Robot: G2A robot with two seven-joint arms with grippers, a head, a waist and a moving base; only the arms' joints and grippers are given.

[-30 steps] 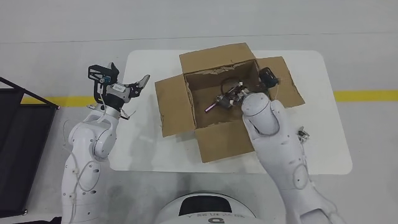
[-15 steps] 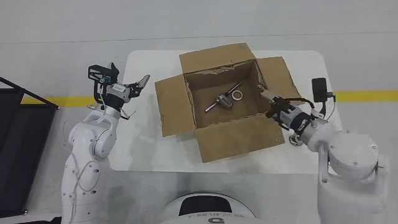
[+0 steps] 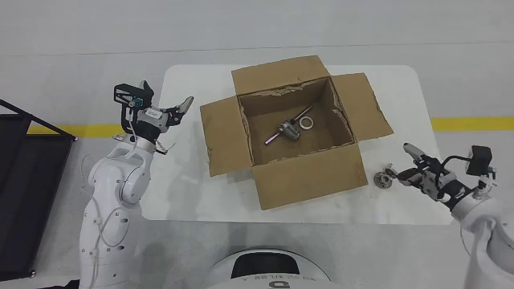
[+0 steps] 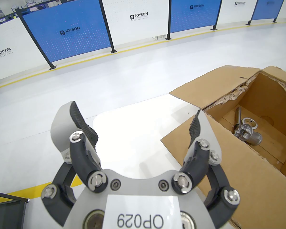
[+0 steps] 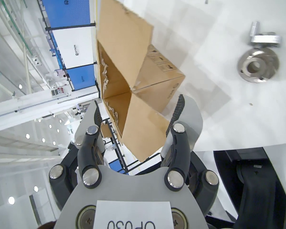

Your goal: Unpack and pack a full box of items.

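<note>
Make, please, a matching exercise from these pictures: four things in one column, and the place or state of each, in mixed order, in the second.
1. box
2. flanged fitting
3. metal shaft
4. left gripper

A. on the table, outside the box
B. open, holding nothing
C. on the box floor
D. flaps spread open

Pairs: 1-D, 2-A, 3-C, 4-B

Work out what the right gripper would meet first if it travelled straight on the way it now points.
Most likely a folded-out flap of the cardboard box, which sits dead ahead of the open right gripper in its wrist view, though depth is unclear. The metal part on the table lies off that line.
</note>
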